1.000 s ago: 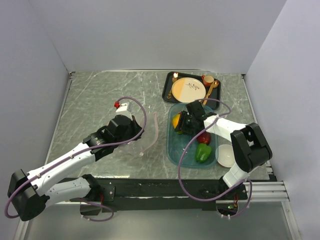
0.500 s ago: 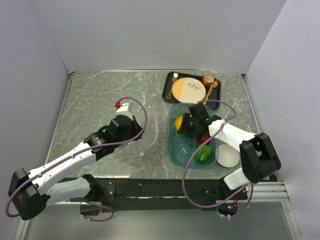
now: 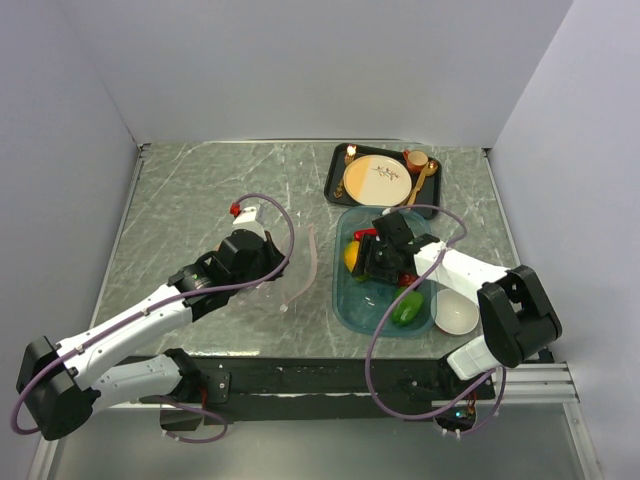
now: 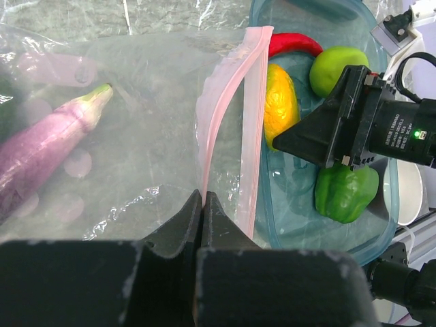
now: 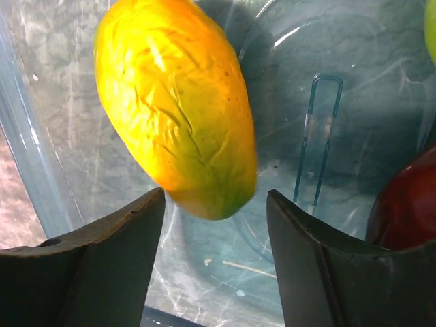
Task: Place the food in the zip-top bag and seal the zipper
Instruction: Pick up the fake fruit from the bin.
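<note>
The clear zip-top bag [image 4: 136, 136] lies on the table with its pink zipper strip [image 4: 235, 116] standing open; the strip also shows in the top view [image 3: 312, 255]. A purple eggplant [image 4: 48, 146] lies inside the bag. My left gripper [image 4: 203, 197] is shut on the middle of the upper edge of the bag's mouth, also seen from above [image 3: 272, 272]. My right gripper [image 5: 214, 225] is open in the teal tray [image 3: 345, 300], its fingers either side of the tip of a yellow piece [image 5: 174, 109], not closed on it. A green pepper [image 3: 405, 310], a red chili [image 4: 293, 44], a green round fruit [image 4: 337, 68] and a red piece [image 5: 409, 204] also lie in the tray.
A black tray [image 3: 336, 188] at the back holds a tan plate [image 3: 377, 178], gold cutlery and an orange cup [image 3: 416, 160]. A white bowl [image 3: 456, 312] stands right of the teal tray. The right arm's cable loops over the teal tray.
My right arm's elbow swung to the right and its gripper shifted a little nearer over the yellow piece, uncovering the red chili. The left arm and the bag have not moved.
</note>
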Action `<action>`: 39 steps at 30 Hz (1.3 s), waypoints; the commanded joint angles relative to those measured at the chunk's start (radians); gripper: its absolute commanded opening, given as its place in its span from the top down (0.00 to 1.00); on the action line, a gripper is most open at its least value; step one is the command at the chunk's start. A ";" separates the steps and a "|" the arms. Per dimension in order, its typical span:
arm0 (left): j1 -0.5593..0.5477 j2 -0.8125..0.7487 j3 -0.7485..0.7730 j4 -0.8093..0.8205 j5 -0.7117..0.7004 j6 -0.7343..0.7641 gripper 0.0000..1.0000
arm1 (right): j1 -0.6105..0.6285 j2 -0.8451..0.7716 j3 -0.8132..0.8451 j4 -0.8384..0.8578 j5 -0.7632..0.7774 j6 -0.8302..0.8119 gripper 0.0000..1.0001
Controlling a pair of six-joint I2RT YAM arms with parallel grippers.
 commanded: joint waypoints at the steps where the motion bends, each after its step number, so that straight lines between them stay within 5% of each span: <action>1: -0.004 -0.004 0.003 0.046 0.002 -0.001 0.99 | 0.009 -0.018 0.031 -0.027 0.040 -0.024 0.30; 32: -0.004 0.010 0.008 0.043 -0.004 0.006 0.99 | 0.015 0.078 0.118 -0.027 0.025 -0.084 0.29; 39: -0.004 0.010 0.008 0.046 -0.001 0.006 0.99 | 0.016 0.078 0.104 -0.017 0.010 -0.087 0.45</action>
